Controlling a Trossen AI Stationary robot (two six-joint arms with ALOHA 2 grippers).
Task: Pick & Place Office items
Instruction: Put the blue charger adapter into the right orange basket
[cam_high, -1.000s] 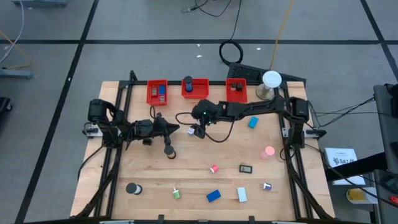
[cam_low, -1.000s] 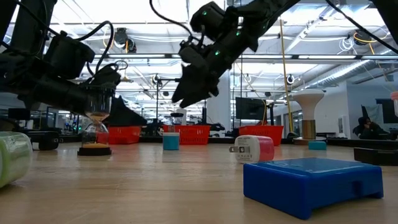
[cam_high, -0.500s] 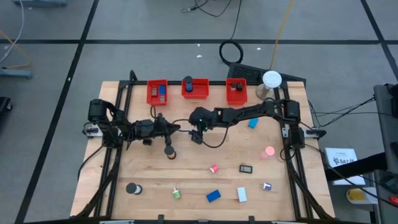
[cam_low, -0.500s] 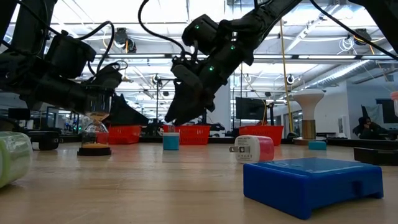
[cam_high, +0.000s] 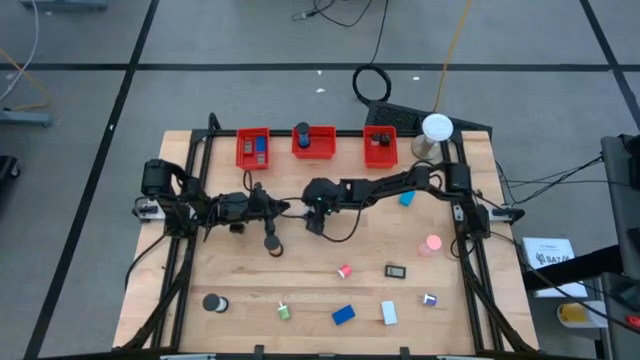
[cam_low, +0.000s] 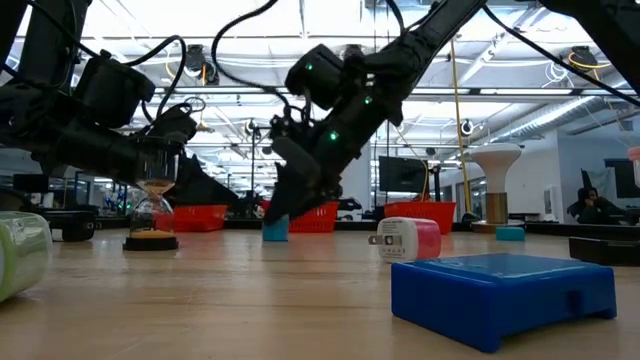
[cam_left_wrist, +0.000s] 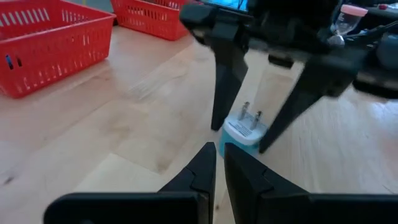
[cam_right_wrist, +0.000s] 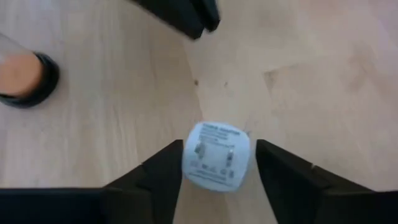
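tight space between the two grippers, open table elsewhere

the right gripper (cam_right_wrist: 216, 180) straddles a small blue and white plug adapter (cam_right_wrist: 216, 154), one finger close on each side, with bare wood showing beyond its fingertips. the left gripper (cam_left_wrist: 216, 163), fingers pressed together, points at the same adapter from just beside it, blocking that side. an hourglass (cam_low: 152, 205) stands near the left gripper's jaws. three red bins (cam_high: 314, 143) line the table edge behind both jaws. the wood ahead toward the pink plug (cam_low: 408, 240) lies free.

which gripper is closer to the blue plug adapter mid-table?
Right. The right gripper straddles the blue plug adapter, one finger on each side; the left gripper sits shut just beside it.
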